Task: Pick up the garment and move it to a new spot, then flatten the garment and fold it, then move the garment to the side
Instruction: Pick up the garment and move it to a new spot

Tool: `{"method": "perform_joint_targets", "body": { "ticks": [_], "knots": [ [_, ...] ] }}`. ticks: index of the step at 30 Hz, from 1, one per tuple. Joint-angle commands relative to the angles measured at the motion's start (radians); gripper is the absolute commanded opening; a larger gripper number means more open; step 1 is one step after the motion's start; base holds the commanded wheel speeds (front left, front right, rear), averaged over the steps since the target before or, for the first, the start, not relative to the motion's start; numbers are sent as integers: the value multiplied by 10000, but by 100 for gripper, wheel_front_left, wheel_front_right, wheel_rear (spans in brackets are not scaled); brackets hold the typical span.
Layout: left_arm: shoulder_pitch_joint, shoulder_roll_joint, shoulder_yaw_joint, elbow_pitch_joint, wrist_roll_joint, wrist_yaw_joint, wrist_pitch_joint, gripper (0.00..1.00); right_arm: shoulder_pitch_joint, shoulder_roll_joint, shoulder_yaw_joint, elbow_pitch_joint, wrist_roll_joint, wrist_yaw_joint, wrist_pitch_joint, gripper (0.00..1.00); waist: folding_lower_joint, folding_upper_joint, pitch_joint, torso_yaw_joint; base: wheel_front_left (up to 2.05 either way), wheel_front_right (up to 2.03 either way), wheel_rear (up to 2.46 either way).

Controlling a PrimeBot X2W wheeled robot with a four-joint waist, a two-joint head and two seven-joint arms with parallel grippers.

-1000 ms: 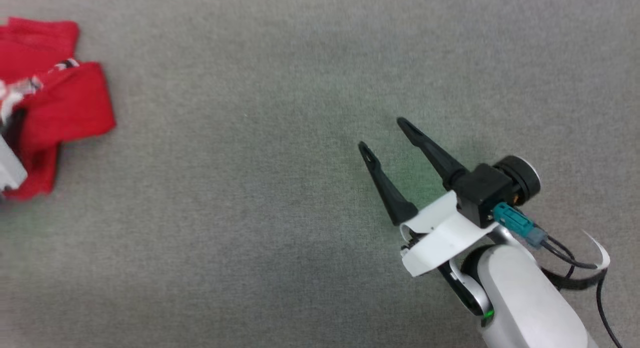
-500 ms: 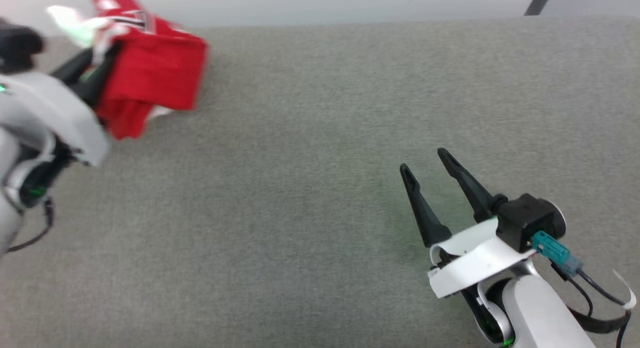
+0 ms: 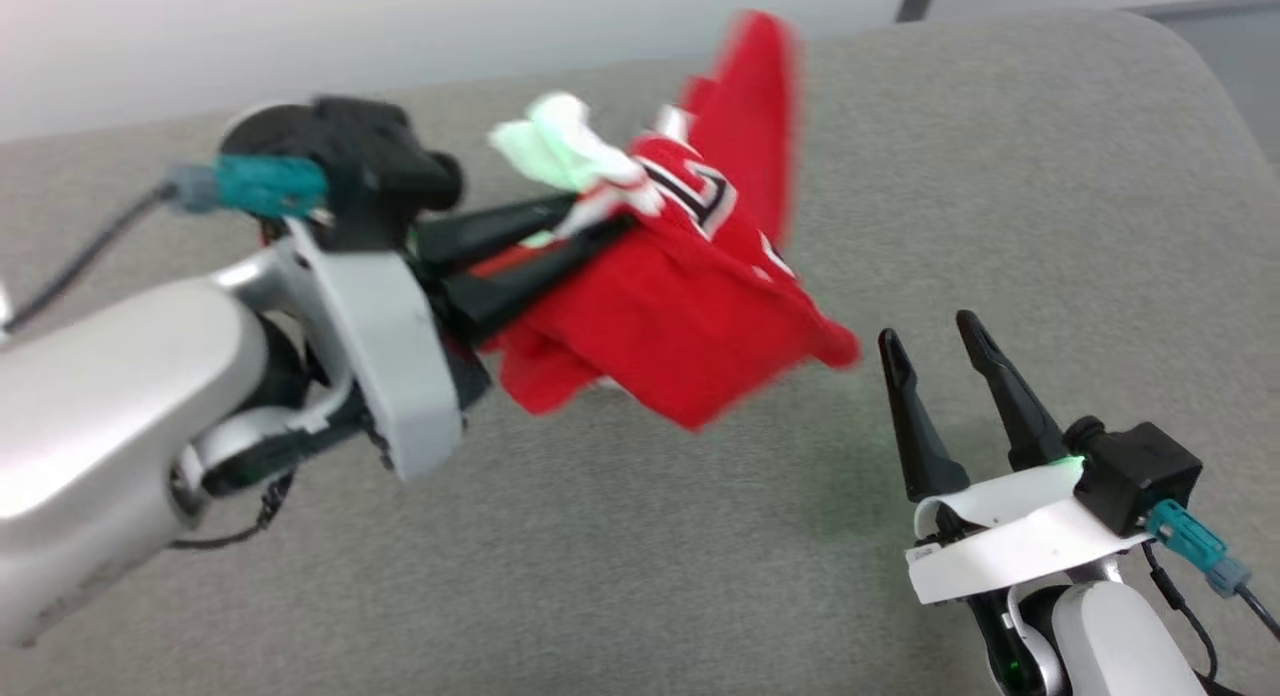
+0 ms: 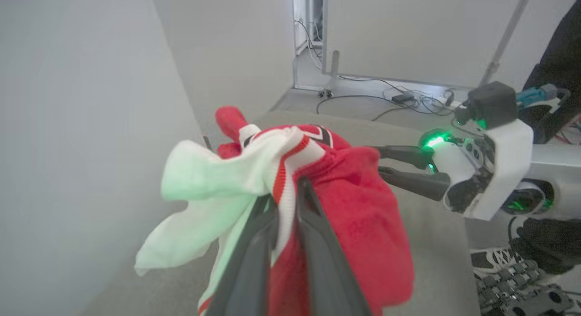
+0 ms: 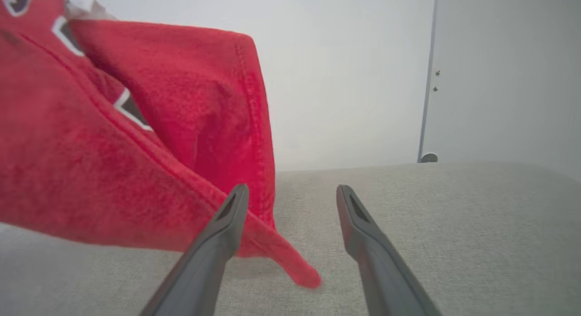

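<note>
Red jersey (image 3: 690, 316), one, bunched and held up over the grey fabric surface (image 3: 600, 576), two grippers, left gripper (image 3: 598, 219) clamped narrowly on its white striped trim, right gripper (image 3: 929, 329) spread wide and empty just beside its drooping corner

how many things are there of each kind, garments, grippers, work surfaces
garment: 1, red and white
grippers: 2, left gripper shut on the garment, right gripper open and empty
work surface: 1, grey
total: 4
</note>
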Motion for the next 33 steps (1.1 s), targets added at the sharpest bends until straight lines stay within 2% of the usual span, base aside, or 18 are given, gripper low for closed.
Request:
{"method": "perform_joint_targets", "body": {
  "ticks": [1,10,14,24,33],
  "knots": [
    [-68,-36,-100,-139,223,7,194,0,103,46,-76,-82,74,-3,-77,100,0,0,319,-565,0,0,0],
    [1455,-887,-133,-211,2111,7,2598,0,40,120,62,-50,526,-3,-254,100,0,0,914,-1497,0,0,0],
    [1816,-987,-138,177,2774,7,3301,0,-44,123,246,-17,788,-3,-290,100,0,0,1108,-1773,0,0,0],
    [2348,-970,-150,1724,3552,7,3816,0,-108,123,407,-318,1229,-3,-300,100,0,0,1563,-2101,0,0,0],
    [2856,-992,-291,2643,3746,27,4655,0,-265,123,606,-460,1376,-3,-302,100,0,0,1917,-2246,0,0,0]
  ]
}}
